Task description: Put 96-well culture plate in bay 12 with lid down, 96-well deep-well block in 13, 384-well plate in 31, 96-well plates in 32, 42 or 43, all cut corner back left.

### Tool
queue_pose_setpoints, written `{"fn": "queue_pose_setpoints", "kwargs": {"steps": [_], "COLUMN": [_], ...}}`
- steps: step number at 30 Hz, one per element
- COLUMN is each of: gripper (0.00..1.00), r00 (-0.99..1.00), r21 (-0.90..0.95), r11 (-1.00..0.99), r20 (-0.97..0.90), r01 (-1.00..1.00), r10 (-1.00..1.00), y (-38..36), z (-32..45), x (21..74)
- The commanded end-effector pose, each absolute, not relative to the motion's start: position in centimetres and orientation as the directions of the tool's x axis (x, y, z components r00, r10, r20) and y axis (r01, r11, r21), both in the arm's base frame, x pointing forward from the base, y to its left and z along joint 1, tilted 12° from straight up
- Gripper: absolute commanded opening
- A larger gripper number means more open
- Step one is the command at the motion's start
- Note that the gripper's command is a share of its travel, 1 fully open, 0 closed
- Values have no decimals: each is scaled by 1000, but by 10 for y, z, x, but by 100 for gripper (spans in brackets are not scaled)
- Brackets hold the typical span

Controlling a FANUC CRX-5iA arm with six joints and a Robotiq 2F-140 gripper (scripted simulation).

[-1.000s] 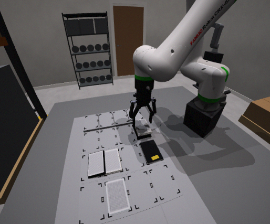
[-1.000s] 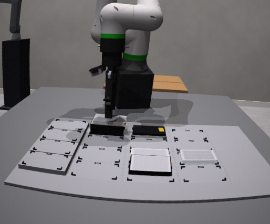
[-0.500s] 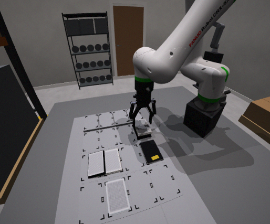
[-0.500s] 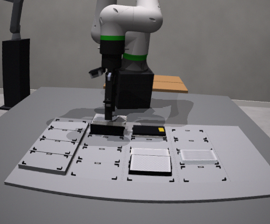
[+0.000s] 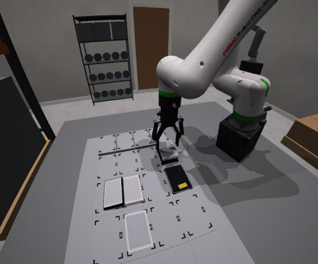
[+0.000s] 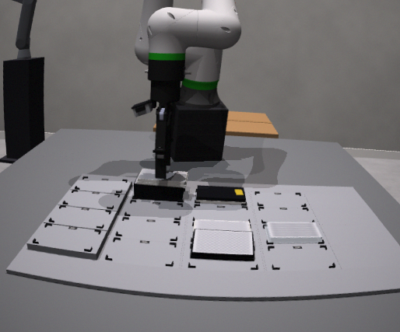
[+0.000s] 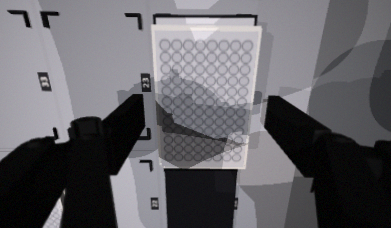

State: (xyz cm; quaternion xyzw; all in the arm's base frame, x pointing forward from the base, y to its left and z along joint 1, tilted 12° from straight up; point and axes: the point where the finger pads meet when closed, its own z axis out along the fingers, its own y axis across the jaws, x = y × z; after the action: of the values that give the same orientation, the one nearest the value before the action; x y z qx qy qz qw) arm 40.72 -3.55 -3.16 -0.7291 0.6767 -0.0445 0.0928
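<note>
My gripper [image 5: 167,145] [image 6: 161,175] [image 7: 205,111] is open. Its fingers stand on either side of the sealed deep-well block [image 5: 170,154] [image 6: 159,189] [image 7: 205,60], close to its long sides and apart from them. The block is tall and black with a pale foil top and lies in a bay beside the raised column [image 5: 123,141] [image 6: 75,226]. A flat black plate with a yellow label [image 5: 178,178] [image 6: 220,193] [image 7: 200,197] lies in the neighbouring bay. Two white-topped plates [image 5: 113,192] [image 5: 133,190] [image 6: 222,242] lie tight side by side. A pale fine-well plate [image 5: 138,230] [image 6: 293,232] lies further along.
The arm's black base [image 5: 239,136] [image 6: 200,133] stands on the table beside the deck mat [image 5: 81,229] [image 6: 367,230]. Cardboard boxes [image 5: 313,136] lie beyond the table. A shelf rack [image 5: 104,56] stands at the wall.
</note>
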Motion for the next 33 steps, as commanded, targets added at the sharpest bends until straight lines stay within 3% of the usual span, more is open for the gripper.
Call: {"fn": "queue_pose_setpoints", "kwargs": {"steps": [1,33], "gripper": [70,68], "r00": [81,81], "r21": [-197,-197], "r11": [-67,-67], "r20": [-60,-60], "r01": [-978,-978], "r10": [-995,-995], "y": [-35,-34], "z": [-34,-50], "x": [408,411]}}
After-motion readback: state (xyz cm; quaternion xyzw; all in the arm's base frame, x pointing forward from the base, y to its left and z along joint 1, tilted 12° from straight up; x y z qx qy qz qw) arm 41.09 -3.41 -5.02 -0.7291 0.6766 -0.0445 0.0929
